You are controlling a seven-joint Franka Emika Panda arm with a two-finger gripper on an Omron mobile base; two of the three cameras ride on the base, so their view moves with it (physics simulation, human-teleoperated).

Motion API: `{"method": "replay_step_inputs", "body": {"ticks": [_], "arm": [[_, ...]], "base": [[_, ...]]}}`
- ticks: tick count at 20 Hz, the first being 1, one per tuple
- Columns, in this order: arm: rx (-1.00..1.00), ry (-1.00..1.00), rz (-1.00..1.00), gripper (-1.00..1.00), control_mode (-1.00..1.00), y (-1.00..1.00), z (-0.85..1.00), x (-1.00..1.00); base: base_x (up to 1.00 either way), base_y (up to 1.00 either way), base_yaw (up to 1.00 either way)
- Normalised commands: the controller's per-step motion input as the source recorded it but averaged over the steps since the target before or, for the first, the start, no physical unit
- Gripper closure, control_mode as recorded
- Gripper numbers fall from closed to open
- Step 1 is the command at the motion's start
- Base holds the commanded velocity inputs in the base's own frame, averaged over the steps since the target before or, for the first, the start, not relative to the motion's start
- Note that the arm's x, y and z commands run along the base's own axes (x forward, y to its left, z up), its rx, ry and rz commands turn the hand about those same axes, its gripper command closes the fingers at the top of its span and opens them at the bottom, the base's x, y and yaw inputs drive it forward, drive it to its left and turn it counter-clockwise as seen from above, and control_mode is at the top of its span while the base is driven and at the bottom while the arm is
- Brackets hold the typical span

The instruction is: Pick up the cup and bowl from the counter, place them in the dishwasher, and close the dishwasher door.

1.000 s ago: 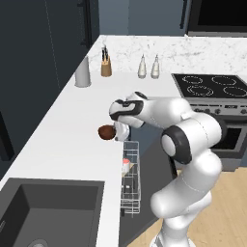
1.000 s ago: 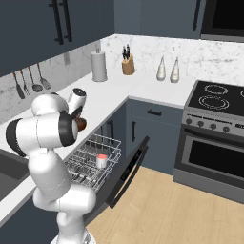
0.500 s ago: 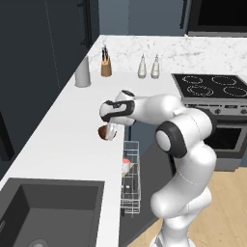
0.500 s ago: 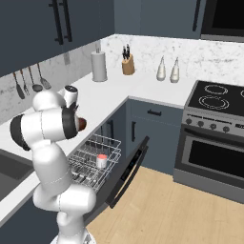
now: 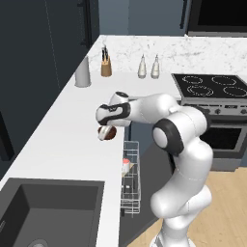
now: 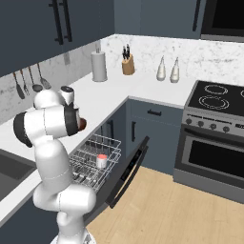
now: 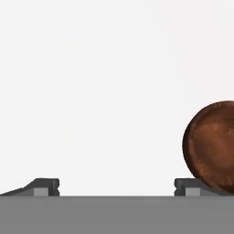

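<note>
Left base view: I've got the gripper [image 5: 105, 126] low over the counter [image 5: 62, 140], near its front edge above the dishwasher [image 5: 129, 178]. The bowl [image 5: 107, 133] sits on the counter right under the hand, partly covered by it, by the counter edge. From this angle I can't tell how the jaws stand. The cup [image 5: 125, 166] is in the wire rack [image 5: 130, 193], upright, red top up, below and a bit to the right of the bowl. Grey canister [image 5: 82, 72] and knife block [image 5: 105, 66] stand well behind the bowl, toward the backsplash.

Right base view: the arm hides most of the hand. I see a sliver of the bowl [image 6: 82, 124] poking out beside the wrist, at the counter [image 6: 107, 97] edge, straight above the pulled-out wire rack [image 6: 93, 159]. The cup [image 6: 101, 160] stands in the rack, well below the bowl. The dishwasher door [image 6: 127, 174] hangs open, tilted down past the rack, on the stove side.

Hand view: jaws spread wide, nothing between them. The gripper [image 7: 116, 186] looks at bare white counter [image 7: 100, 91]. The bowl [image 7: 211, 146] is off-centre, at the far right of the frame, overlapping the right fingertip [image 7: 188, 184] and mostly outside the gap. Whether it touches that tip, I can't tell. The left fingertip [image 7: 45, 185] is well apart from the bowl.
</note>
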Motion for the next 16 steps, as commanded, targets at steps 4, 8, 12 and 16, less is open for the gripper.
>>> {"method": "replay_step_inputs", "body": {"ticks": [4,8,12,16], "arm": [[0.00,0.02,-0.14,-1.00,-1.00,0.00,-0.15,0.23],[0.00,0.01,-0.10,-1.00,-1.00,0.00,-0.17,0.38],[-0.01,0.00,-0.09,-1.00,-1.00,0.00,-0.24,0.47],[-0.01,0.00,-0.07,-1.00,-1.00,0.02,-0.26,0.47]], "base": [[0.00,0.00,0.00],[0.00,0.00,0.00],[0.00,0.00,0.00],[0.00,0.00,0.00]]}}
